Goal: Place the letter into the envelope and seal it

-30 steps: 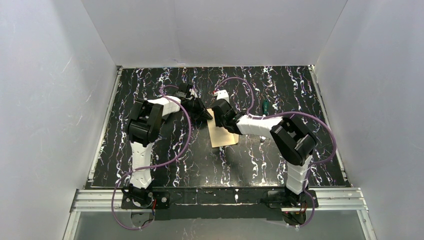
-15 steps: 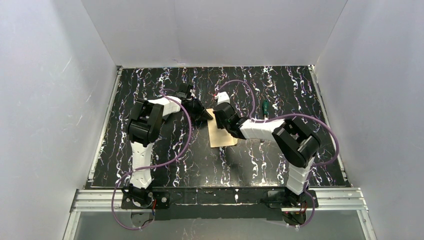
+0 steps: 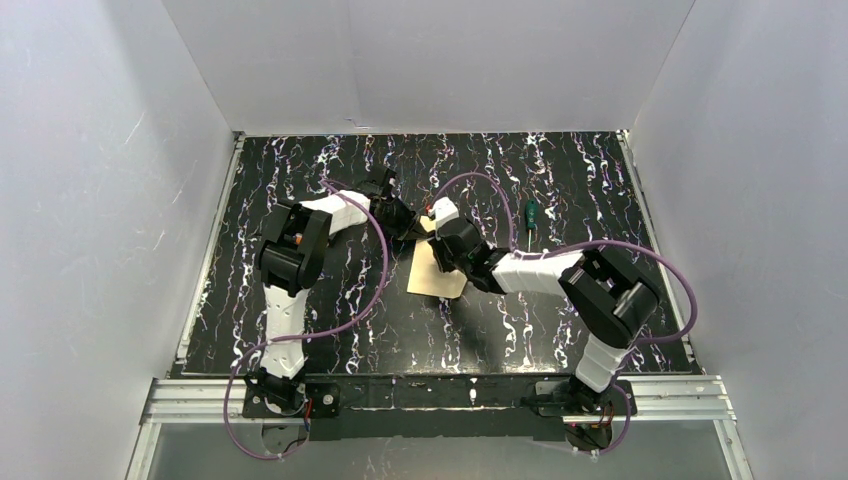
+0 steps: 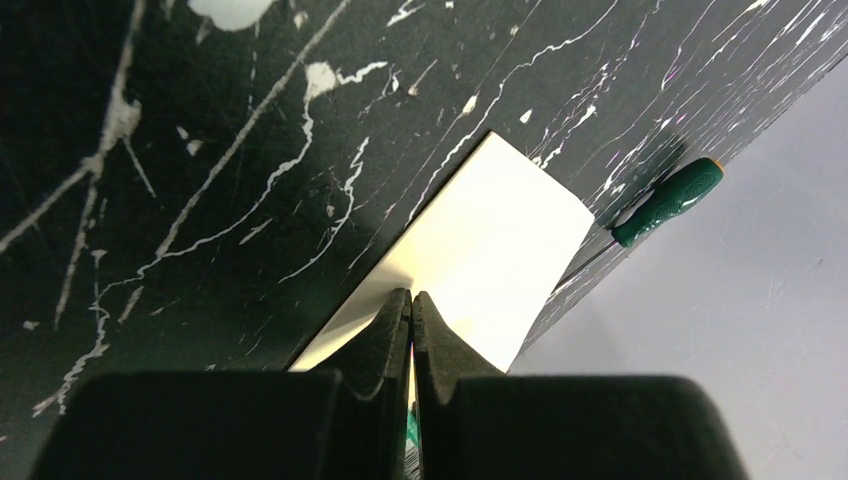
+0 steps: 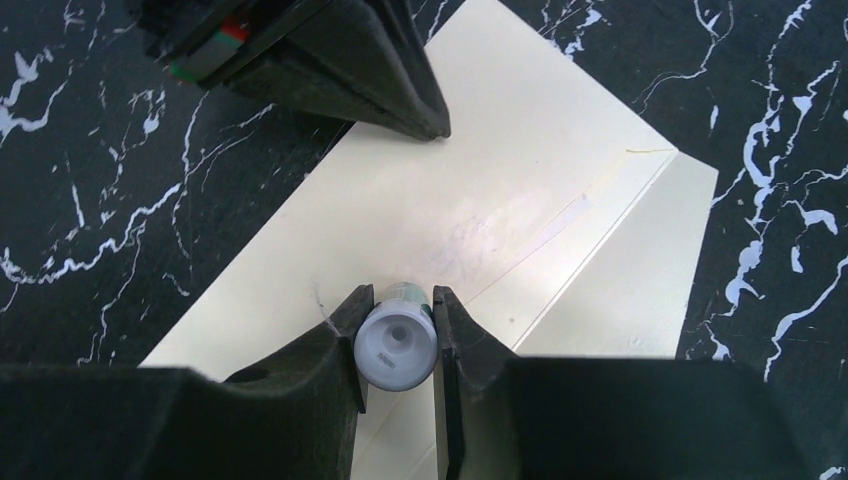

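Note:
The cream envelope (image 3: 437, 276) lies flat at the table's middle, its flap (image 5: 640, 270) folded open. It also shows in the left wrist view (image 4: 500, 240) and the right wrist view (image 5: 480, 200). My left gripper (image 3: 411, 228) is shut, its tips (image 4: 410, 296) resting on the envelope's far edge. My right gripper (image 3: 441, 246) is shut on a white glue stick with a green label (image 5: 396, 346), whose far end touches the envelope near the flap fold. The left gripper's fingers (image 5: 390, 80) show at the top of the right wrist view. The white letter is out of view.
A green-handled screwdriver (image 3: 530, 212) lies on the black marbled table (image 3: 560, 180) to the back right of the envelope; it also shows in the left wrist view (image 4: 668, 200). White walls close in the left, back and right sides.
The right arm has moved slightly toward the front over the envelope with the glue stick. The envelope has turned and slid a little left. The left gripper has stayed about where it was.

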You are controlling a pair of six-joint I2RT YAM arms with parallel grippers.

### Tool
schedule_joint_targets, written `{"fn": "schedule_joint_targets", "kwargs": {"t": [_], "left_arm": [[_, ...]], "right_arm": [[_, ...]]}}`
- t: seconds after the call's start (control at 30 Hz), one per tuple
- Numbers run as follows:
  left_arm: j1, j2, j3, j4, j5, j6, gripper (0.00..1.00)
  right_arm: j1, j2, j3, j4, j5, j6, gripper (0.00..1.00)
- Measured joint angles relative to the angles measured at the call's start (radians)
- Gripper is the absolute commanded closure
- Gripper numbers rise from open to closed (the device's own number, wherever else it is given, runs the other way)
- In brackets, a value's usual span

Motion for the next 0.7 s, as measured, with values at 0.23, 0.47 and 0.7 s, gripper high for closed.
{"fn": "schedule_joint_targets", "kwargs": {"t": [0.23,0.47,0.7], "left_arm": [[-0.005,0.0,0.012,-0.024,-0.014,-0.011,1.0],[-0.004,0.011,0.037,-0.05,-0.007,0.009,1.0],[-0.003,0.051,0.109,-0.086,0.008,0.087,1.0]], "right_arm": [[0.011,-0.063,-0.072,0.013,-0.071,-0.021,0.99],[0.018,-0.063,-0.078,0.021,-0.062,-0.028,0.99],[-0.004,0.002,-0.064,0.142,-0.037,-0.044,0.99]]}}
